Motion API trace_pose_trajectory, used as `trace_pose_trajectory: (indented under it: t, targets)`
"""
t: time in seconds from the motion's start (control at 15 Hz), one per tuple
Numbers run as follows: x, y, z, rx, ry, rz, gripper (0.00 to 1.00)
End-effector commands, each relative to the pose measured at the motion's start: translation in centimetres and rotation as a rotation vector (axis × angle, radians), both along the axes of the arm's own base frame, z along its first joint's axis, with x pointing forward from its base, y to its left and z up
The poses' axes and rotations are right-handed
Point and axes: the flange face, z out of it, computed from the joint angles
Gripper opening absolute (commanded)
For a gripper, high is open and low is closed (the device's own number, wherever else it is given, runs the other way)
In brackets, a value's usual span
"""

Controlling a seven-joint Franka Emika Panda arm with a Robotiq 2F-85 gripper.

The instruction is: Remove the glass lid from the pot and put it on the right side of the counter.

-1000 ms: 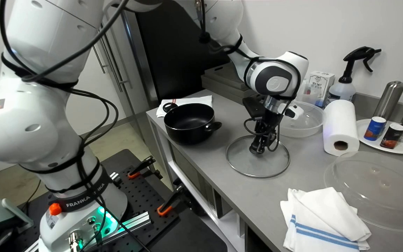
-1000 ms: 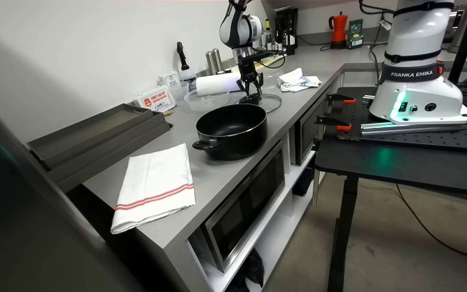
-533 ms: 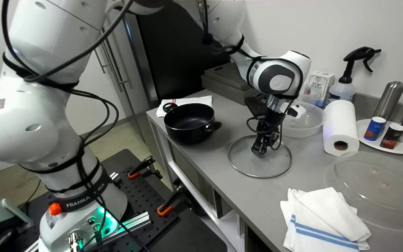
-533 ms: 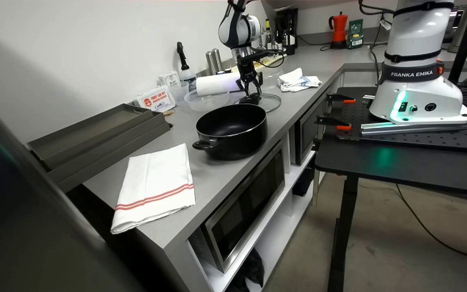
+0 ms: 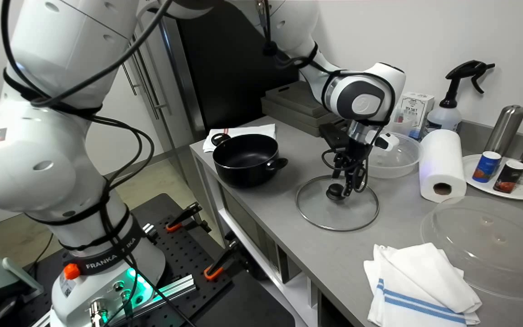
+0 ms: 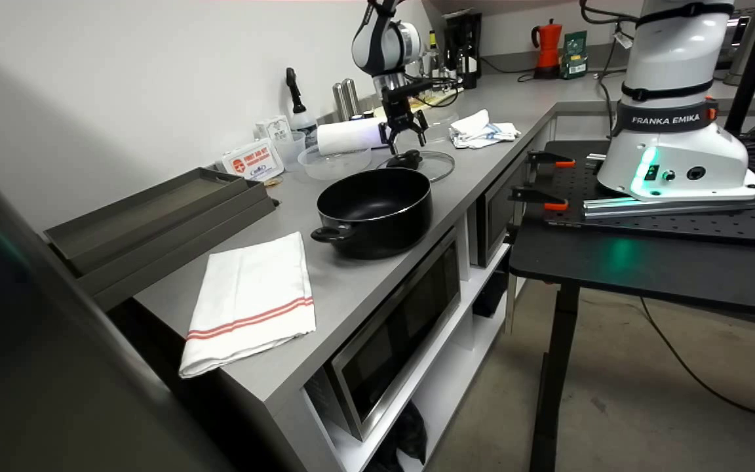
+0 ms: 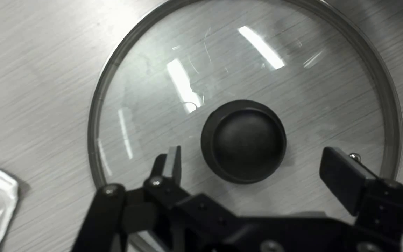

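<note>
Pincer point(image 7: 250, 154) spread wider, lid point(image 7: 245, 129) beneath, "FRANKA EMIKA" point(image 6: 668, 118)

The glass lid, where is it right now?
In an exterior view, the glass lid lies knob-up on the counter, right of the black pot, below the open gripper.

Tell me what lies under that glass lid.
Through the glass lid, grey countertop shows. In the wrist view, whatever lies directly beneath the black knob or the pincer is covered.

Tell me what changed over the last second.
First the glass lid shifted slightly rightward in an exterior view; then the gripper let go of its knob, opening and rising. The pot and the blue-striped towel stayed put.
</note>
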Motion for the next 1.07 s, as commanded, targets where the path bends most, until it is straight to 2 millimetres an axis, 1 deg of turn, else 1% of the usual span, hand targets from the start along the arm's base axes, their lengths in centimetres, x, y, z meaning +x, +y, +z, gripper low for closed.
trace_pose_trajectory:
  t: [0.0, 0.13, 0.27, 0.53, 0.67, 0.73, 0.8, 1.0]
  targets:
    - [-0.4, 0.5, 2.0, -0.005, 0.001, 0.018, 1.0]
    - [-0.9, 0.7, 3.4, -0.006, -0.015, 0.033, 1.0]
    - [-1.8, 1.1, 5.3, -0.006, -0.035, 0.055, 1.0]
    - [-4.1, 2.2, 9.1, -0.012, -0.052, 0.117, 1.0]
    - [-5.4, 2.8, 10.5, -0.01, -0.053, 0.157, 1.0]
    - [-6.0, 3.2, 11.0, -0.009, -0.056, 0.179, 1.0]
    - [-3.8, 2.0, 9.5, -0.01, -0.057, 0.126, 1.0]
    - [-5.2, 2.7, 10.7, -0.004, -0.06, 0.149, 1.0]
